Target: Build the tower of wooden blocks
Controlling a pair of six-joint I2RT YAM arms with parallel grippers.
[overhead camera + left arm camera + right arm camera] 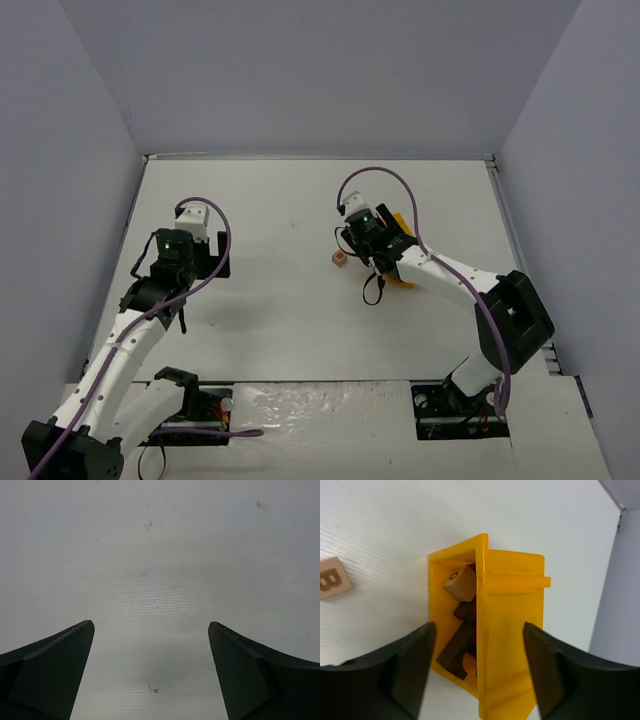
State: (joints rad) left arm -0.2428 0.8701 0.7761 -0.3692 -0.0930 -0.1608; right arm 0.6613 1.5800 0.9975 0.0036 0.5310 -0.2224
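**Right wrist view: wood blocks [459, 584] are piled in the tipped yellow bin [515, 605]**

Right gripper [479, 626] is spread above it, nothing held; left gripper [151, 625] is gaping too. Blocks look light, stiff, smooth, so flat opposite faces are probably best pinched.

A tan lettered block [332, 578] lies near the yellow bin [512, 625], which holds a tan cube [460, 582] and dark pieces [457, 650]

A yellow plastic bin [512, 610] sits on the white counter [280, 320], right of centre. Pale walls [320, 70] enclose the counter's left, far and right sides.
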